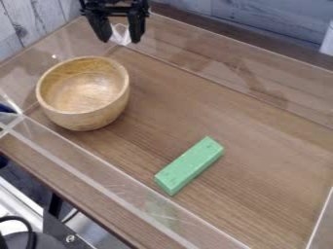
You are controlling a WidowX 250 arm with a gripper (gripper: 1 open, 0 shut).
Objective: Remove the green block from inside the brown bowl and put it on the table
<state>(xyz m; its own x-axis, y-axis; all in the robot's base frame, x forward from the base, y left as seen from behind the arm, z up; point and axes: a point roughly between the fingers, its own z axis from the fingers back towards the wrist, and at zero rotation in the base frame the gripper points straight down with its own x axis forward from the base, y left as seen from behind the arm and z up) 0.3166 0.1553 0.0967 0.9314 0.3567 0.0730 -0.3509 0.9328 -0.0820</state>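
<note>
Fingers (115, 35) spread, empty, top of frame; green block (190, 164) lies lower right on the bench (247, 107) (long axis diagonal), outside the brown bowl (84, 92).

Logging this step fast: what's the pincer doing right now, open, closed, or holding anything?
Pincer: open and holding nothing, at the far edge of the table, beyond the brown bowl; the green block lies apart on the tabletop.
</note>
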